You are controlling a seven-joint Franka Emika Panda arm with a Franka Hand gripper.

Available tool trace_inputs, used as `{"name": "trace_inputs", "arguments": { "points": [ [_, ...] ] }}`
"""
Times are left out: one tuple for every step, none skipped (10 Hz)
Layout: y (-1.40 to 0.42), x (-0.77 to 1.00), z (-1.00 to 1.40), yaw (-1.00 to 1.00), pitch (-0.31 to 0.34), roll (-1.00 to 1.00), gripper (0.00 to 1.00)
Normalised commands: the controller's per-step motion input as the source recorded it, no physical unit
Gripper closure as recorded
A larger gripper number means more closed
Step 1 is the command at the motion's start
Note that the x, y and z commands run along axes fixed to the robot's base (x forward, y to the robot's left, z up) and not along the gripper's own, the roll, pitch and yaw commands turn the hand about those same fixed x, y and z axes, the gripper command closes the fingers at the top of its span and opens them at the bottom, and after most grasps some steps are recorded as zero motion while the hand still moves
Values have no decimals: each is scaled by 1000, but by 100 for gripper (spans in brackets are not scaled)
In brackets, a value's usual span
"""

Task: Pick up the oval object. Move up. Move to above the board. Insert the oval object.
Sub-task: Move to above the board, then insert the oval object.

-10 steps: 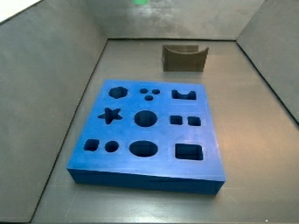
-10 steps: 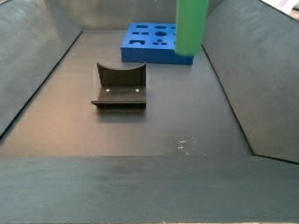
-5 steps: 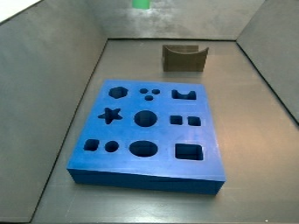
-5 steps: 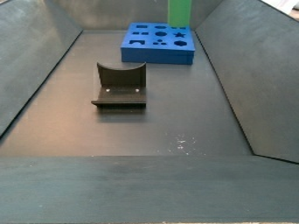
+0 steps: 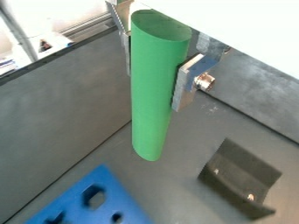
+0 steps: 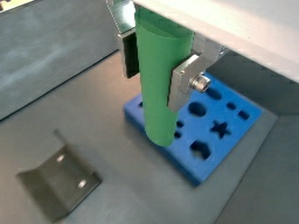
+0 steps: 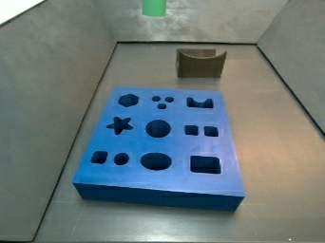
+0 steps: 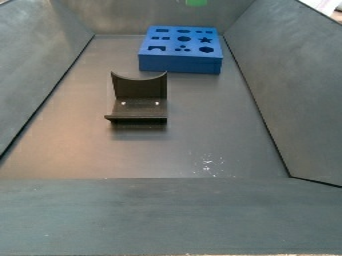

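The oval object, a long bright-green peg (image 5: pixel 152 96), hangs upright between my gripper's (image 5: pixel 156 70) silver fingers (image 5: pixel 190 79), high above the floor. Both wrist views show the gripper (image 6: pixel 158 74) shut on the peg (image 6: pixel 158 87) near its upper end. Only the peg's lower tip shows at the top edge of both side views (image 7: pixel 154 7) (image 8: pixel 197 2); the gripper itself is out of those views. The blue board (image 7: pixel 178 185) with its shaped cutouts lies flat on the floor, and it also shows in a side view (image 8: pixel 183 62) and in both wrist views (image 6: pixel 187 171) (image 5: pixel 82 206), off to the side below the peg.
The dark fixture (image 7: pixel 200 63) stands on the floor beyond the board, seen also in a side view (image 8: pixel 136 98) and in both wrist views (image 5: pixel 239 175) (image 6: pixel 59 179). Sloped grey walls enclose the floor on all sides.
The green peg has risen in one side view, from hanging well into the frame to only its tip showing at the top edge. Board and fixture have not moved.
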Motion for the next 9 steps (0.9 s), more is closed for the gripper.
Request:
{"name": "trace_inputs", "arguments": {
  "points": [
    [-1000, 54, 178, 9, 63, 5, 100],
    [-1000, 69, 179, 10, 82, -6, 100],
    [-1000, 92, 186, 5, 110, 3, 100],
    [-978, 114, 187, 11, 121, 8, 100],
    [-779, 112, 151, 7, 123, 6, 100],
    [-404, 97, 84, 10, 130, 9, 100],
    [-176, 80, 42, 9, 118, 15, 100],
    [-31, 0, -26, 0, 0, 0, 100],
    [-146, 0, -154, 0, -50, 0, 100]
  ]
}}
